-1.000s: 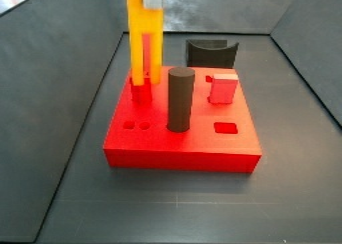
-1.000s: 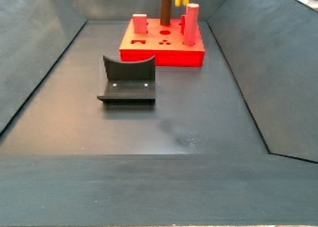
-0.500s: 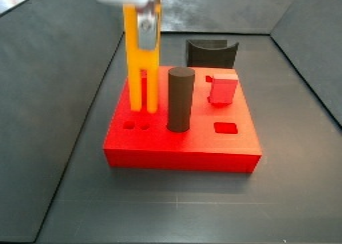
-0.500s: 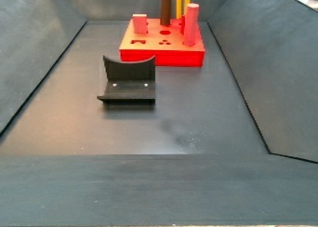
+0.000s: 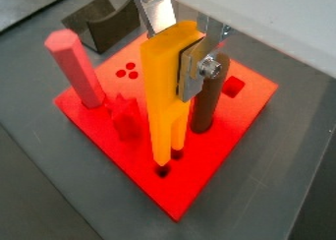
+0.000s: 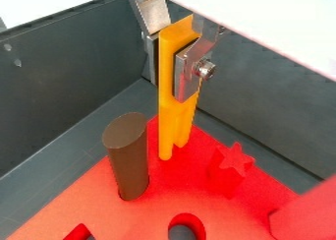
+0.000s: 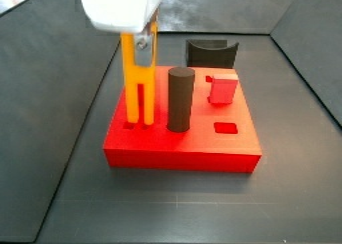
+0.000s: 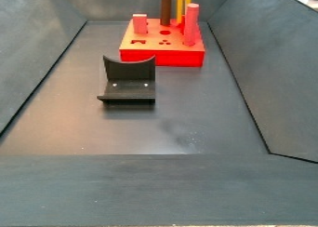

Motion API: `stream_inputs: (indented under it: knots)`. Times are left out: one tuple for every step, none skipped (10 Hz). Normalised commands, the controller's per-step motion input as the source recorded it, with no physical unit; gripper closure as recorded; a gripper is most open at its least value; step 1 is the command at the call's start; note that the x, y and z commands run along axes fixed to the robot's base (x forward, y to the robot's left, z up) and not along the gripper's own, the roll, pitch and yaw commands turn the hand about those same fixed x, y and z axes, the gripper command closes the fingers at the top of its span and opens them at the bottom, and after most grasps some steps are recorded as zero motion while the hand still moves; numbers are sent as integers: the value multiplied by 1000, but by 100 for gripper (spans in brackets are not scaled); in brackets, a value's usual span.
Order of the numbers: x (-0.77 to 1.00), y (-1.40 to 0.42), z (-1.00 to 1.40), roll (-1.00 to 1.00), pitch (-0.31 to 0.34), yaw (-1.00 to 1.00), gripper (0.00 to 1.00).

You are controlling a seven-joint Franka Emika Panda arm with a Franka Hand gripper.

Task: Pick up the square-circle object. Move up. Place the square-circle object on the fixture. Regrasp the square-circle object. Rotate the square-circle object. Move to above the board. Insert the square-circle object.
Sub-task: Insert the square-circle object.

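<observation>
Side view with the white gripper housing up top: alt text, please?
The gripper holds a yellow-orange rod upright, its lower end at the red board. A dark cylinder and a red cube stand beside it; the black fixture sits behind.

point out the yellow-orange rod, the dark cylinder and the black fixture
slim yellow-orange rod [image 5: 163,106]: wrist view, mid shaft, below the gripper [image 5: 182,49].
thick dark cylinder [image 7: 179,100]: side view, middle of its side wall.
black L-shaped fixture [image 8: 126,82]: side view, its upright back wall.

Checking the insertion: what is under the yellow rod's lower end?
The gripper holds the square-circle object upright over the board. Its lower end meets a dark hole in a wrist view; depth inside is hidden.
</observation>
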Motion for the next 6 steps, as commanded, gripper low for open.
stream_inputs:
  knots:
    - [-49,-117,-137,-11,-106,194,100]
    - [-186,0,-29,-9,-104,131,100]
    - [-143,0,0,0,-43,0,100]
    - [-37,11,0,0,-86,0,100]
    - [0,40,-6,19,-116,-29,100]
    - [0,40,-46,47,-160,-63,100]
